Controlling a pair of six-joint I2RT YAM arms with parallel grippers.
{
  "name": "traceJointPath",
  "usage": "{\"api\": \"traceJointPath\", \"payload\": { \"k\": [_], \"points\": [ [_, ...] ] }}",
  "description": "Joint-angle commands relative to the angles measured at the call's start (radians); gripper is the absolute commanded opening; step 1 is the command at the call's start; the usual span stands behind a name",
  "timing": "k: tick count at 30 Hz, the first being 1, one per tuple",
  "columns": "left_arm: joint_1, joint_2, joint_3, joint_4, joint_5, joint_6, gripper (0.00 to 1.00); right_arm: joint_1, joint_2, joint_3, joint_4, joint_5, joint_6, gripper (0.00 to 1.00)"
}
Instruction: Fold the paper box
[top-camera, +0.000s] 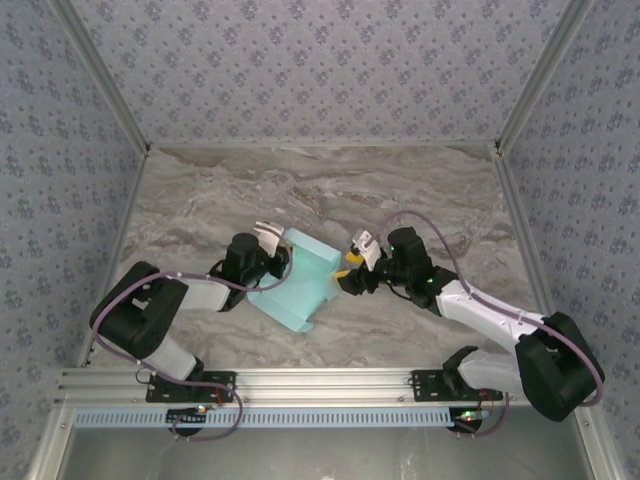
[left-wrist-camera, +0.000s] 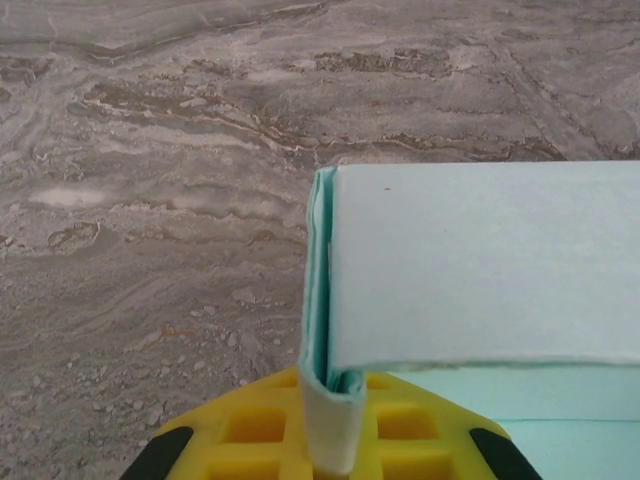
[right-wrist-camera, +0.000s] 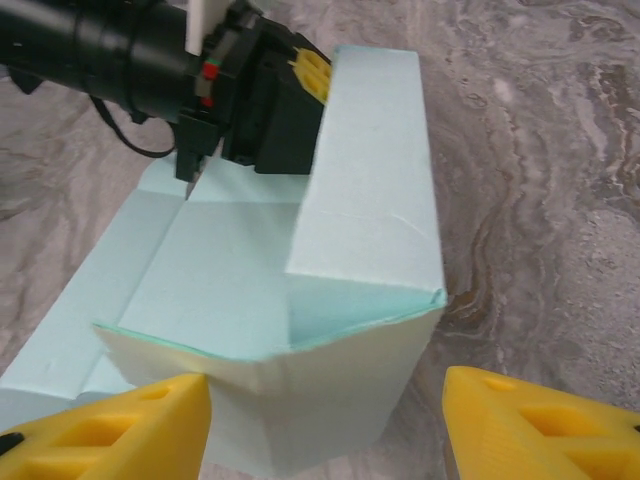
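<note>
The left gripper (top-camera: 278, 260) is being pressed together on the paper box (top-camera: 300, 285). In the left wrist view a doubled edge of the mint card is being pinched at the end of an upright wall, with a yellow finger (left-wrist-camera: 230, 430) lying beneath it. From that pinch the wall is being shown running off to the right of that view, standing upright, with a flat panel of the same card lying below it. In the right wrist view the black body of the left gripper is being seen at the far end of this raised wall, its yellow pads set against the wall's top corner.

The right gripper (right-wrist-camera: 325, 400) is being held spread wide. Its two yellow fingers are being posed on either side of the box's near end, where a folded end panel is standing between them. Whether either finger is touching the card cannot be told.

The box is being worked partly folded: one long wall and one end are raised, while the other panels are lying flat and open beside them. It is being held near the middle of the marbled worktop (top-camera: 330, 190), between the two grippers.
</note>
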Motion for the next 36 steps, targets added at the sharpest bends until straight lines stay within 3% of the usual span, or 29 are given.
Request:
{"api": "traceJointPath", "payload": {
  "k": [1,10,21,25,31,36],
  "points": [
    [0.018,-0.042,0.022,-0.035,0.014,-0.026,0.00,-0.015,-0.052,-0.003,-0.048,-0.087,-0.031,0.68],
    [0.056,-0.096,0.036,-0.062,0.083,-0.091,0.00,-0.020,-0.064,-0.029,-0.023,-0.085,-0.039,0.72],
    [0.056,-0.086,0.039,-0.063,0.098,-0.128,0.00,0.009,-0.035,-0.047,0.158,0.091,0.084,0.71],
    [0.056,-0.074,0.050,-0.065,0.120,-0.140,0.00,0.026,-0.011,-0.040,0.153,0.043,0.053,0.85],
    [0.059,-0.033,0.084,-0.095,0.157,-0.146,0.00,0.026,0.007,-0.015,0.133,0.055,0.035,0.84],
    [0.061,0.029,0.109,-0.084,0.208,-0.173,0.00,0.020,0.047,0.012,0.155,0.130,0.050,0.74]
  ]
}}
